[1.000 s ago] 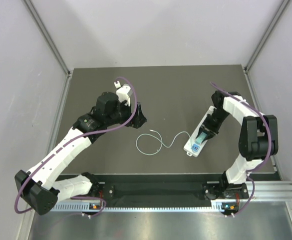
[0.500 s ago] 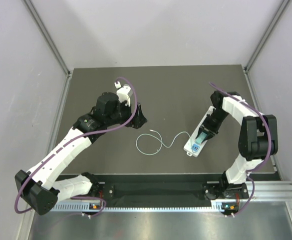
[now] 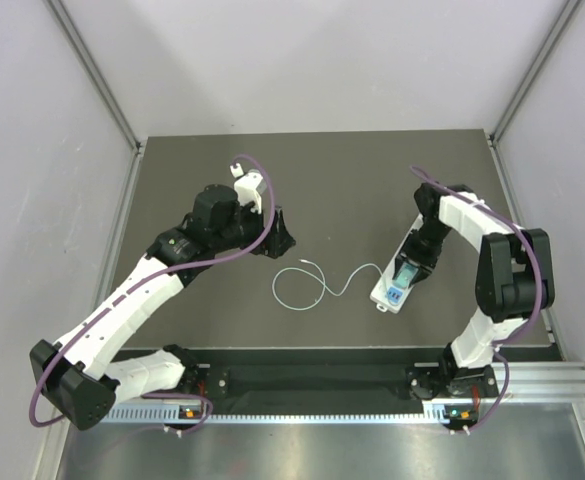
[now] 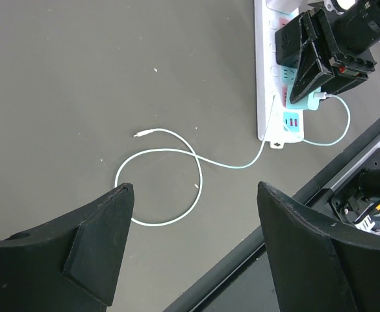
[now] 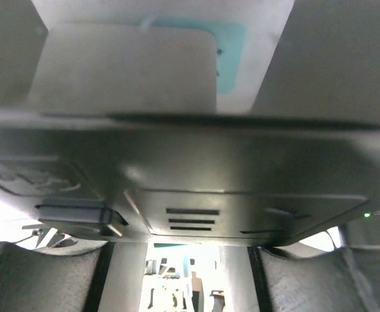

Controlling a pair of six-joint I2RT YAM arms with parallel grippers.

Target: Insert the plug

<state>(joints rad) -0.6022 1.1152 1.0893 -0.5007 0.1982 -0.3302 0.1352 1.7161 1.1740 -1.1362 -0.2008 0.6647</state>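
Power strip [image 3: 384, 295]: white, flat on counter [image 3: 322, 180], right side, toward front edge.
Plug [image 4: 317, 98]: pale green, at a socket near the strip's lower end, directly under right pincer [image 4: 305, 88]; depth of seating not discernible.
Cable [image 4: 177, 170]: thin, white, trailing from plug in one loose loop across counter, free end lying bare.
Right pincer: down on plug from above; finger gap hidden, so grip impossible to judge.
Left pincer [image 4: 191, 192]: spread wide, empty, hovering well apart from strip.
Step in hand, by estimate: pressing plug home.
Advised: push straight along socket axis, no sideways lean; keep strip from sliding; avoid snagging cable; confirm plug body flush against strip.
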